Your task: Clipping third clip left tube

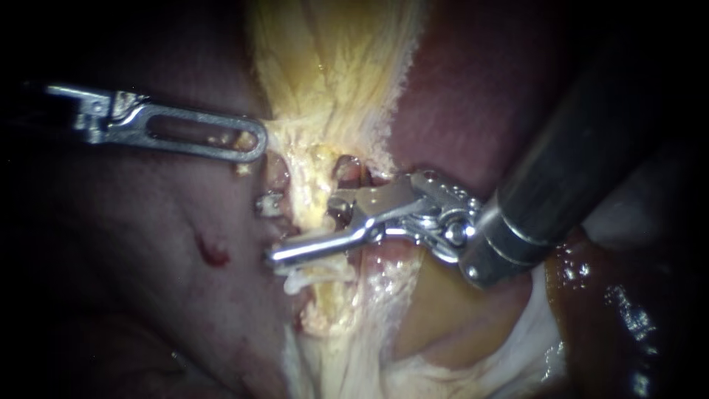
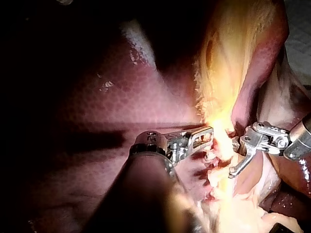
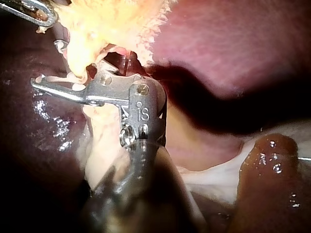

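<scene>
My right instrument (image 1: 314,225) comes in from the upper right. Its jaws stand open across a yellowish strand of tissue (image 1: 310,185), the long lower jaw reaching past it and the upper jaw partly hidden behind it. A pale plastic clip lies just under the lower jaw. The upper jaw's tip shows left of the strand, above the lower jaw's tip. My left instrument (image 1: 247,144) enters from the left, its slotted jaws shut on the edge of the yellowish tissue. In the left wrist view both instruments (image 2: 206,138) (image 2: 236,158) meet at the strand.
Dark red liver (image 1: 480,81) lies behind and to the right. Pinkish tissue with a small red spot (image 1: 212,253) fills the left. A glistening brown lobe (image 1: 620,310) sits at the lower right beside the right instrument's thick shaft (image 1: 576,162).
</scene>
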`<action>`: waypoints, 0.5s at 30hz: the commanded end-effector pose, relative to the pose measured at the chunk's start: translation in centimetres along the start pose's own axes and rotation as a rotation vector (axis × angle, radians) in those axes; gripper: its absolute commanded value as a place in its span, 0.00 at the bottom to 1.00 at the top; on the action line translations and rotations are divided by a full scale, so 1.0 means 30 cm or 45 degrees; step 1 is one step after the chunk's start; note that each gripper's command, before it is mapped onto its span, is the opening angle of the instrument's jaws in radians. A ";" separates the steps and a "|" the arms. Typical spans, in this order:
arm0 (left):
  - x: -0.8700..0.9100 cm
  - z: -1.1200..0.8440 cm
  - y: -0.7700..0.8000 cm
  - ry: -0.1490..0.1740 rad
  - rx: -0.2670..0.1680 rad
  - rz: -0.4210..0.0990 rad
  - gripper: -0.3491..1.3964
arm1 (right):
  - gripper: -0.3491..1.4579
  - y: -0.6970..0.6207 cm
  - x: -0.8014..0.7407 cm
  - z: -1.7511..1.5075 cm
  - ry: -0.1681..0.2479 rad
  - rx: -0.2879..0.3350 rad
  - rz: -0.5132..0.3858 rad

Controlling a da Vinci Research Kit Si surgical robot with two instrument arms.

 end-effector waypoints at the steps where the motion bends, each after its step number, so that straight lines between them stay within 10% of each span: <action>1: 0.0000 0.0000 0.0000 0.000 0.000 0.000 0.00 | 0.47 -0.0001 0.0005 0.000 0.005 -0.004 0.002; 15: 0.0000 -0.0002 0.0001 0.000 0.001 0.000 0.00 | 0.47 -0.0115 0.0018 0.003 -0.009 0.076 0.018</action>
